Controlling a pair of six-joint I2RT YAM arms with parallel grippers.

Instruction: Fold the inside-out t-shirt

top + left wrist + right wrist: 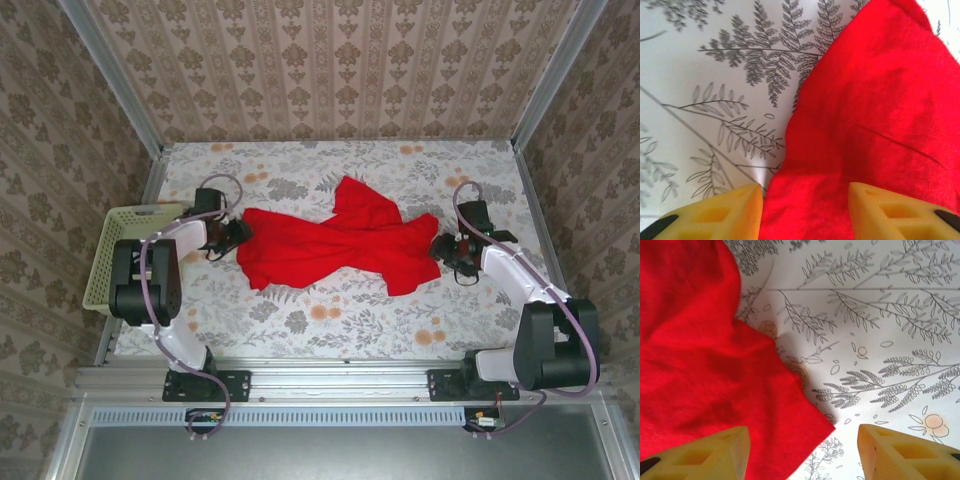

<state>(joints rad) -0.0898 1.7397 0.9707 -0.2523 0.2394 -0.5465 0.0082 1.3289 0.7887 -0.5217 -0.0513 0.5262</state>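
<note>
Both pincers gape, nothing clamped: left gripper (805, 212) straddles the shirt (335, 245) edge, right gripper (802, 452) has just a corner by one finger, so a thin pinch may slip, leaving shirt twisted across the table (330, 335) middle.

No writing, label, brand, number or sign can be read in any view. The counter (330, 325) bears only a printed pattern of ferns and flowers, and the walls (340, 60) carry a repeating ornament. The red t-shirt (330, 245) shows plain cloth with no print. The yellow fingers (730, 217) are unmarked.
</note>
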